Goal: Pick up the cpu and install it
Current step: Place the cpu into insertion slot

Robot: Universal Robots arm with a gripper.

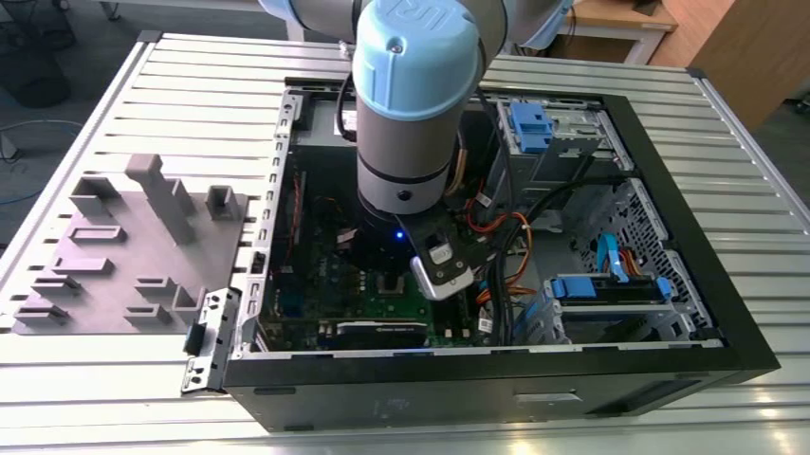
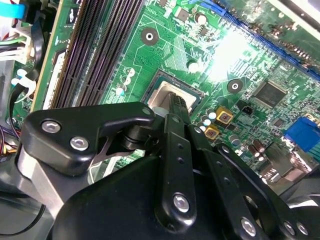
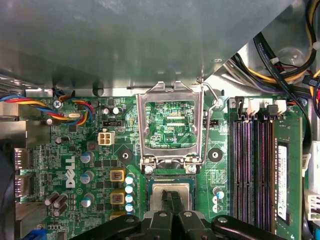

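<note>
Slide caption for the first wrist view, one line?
Gripper shut over the cpu in its socket, load plate hinged open.

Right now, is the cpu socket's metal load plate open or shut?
Open: the load plate is swung back, leaving the cpu uncovered in its socket.

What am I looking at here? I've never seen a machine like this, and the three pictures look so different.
The grey-and-blue column in the exterior view is a robot arm. It reaches into an open computer case lying on a slatted metal table. A grey holder tray sits at the exterior view's left. The other two pictures come from cameras riding near the arm's wrist, looking at the green motherboard. The black gripper has its tips together over the cpu. That is the silvery square lying in its socket, whose metal frame stands flipped open.
</note>
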